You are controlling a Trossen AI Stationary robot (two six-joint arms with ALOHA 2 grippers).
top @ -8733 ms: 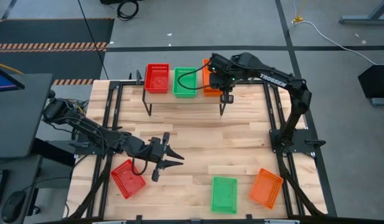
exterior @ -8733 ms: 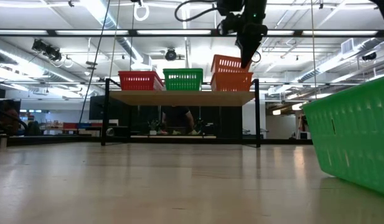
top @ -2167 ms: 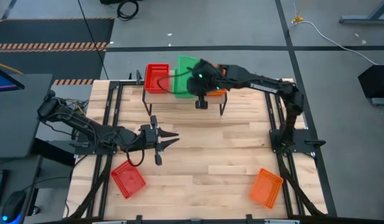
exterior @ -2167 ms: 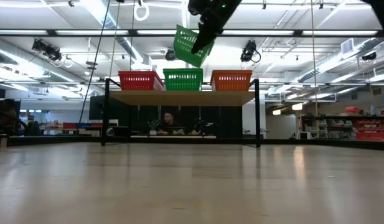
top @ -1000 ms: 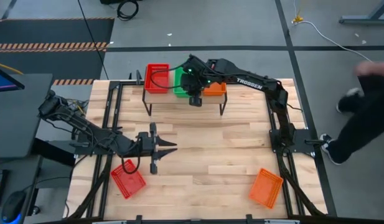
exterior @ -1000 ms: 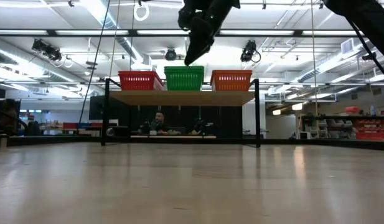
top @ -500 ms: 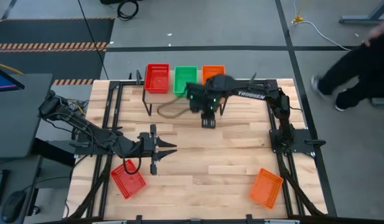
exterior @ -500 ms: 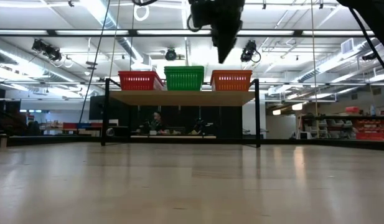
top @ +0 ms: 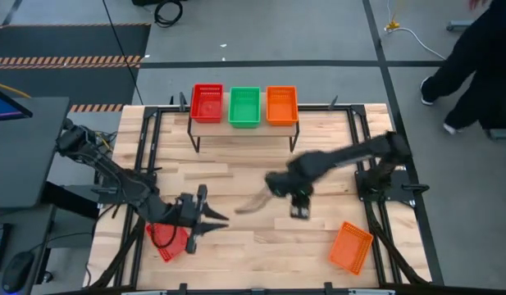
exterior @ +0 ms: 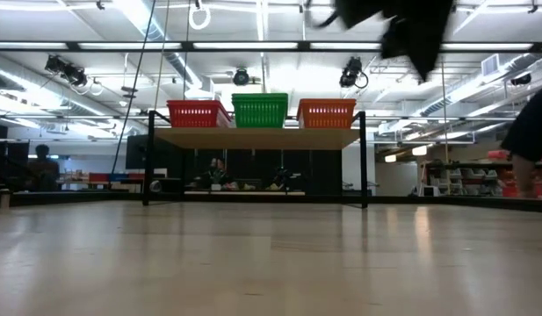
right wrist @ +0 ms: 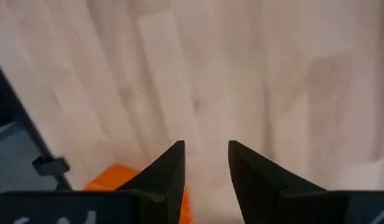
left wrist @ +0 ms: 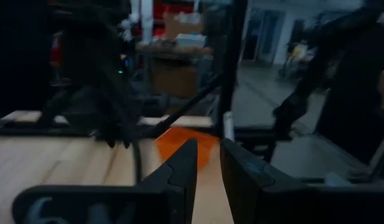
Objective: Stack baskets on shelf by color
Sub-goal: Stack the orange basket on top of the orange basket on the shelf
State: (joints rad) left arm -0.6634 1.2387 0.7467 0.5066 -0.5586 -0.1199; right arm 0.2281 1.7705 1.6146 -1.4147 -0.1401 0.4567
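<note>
Shelf [top: 243, 124], low, light wooden top on thin black legs, stood at the far side of the slatted wooden surface [top: 318, 238]; it carried red [top: 207, 103], green [top: 244, 106] and orange [top: 282, 105] plastic mesh basket stacks side by side.

Loose orange mesh basket [top: 351, 247] lay near the front right corner, long axis slanted, just beyond the right gripper [top: 299, 211] and nearer that arm; jaws spread, empty.

Loose red mesh basket [top: 168, 241] lay front left, partly hidden under the left gripper [top: 210, 220]; jaws narrowly parted, pinching nothing.

Stack depths could not be counted.
</note>
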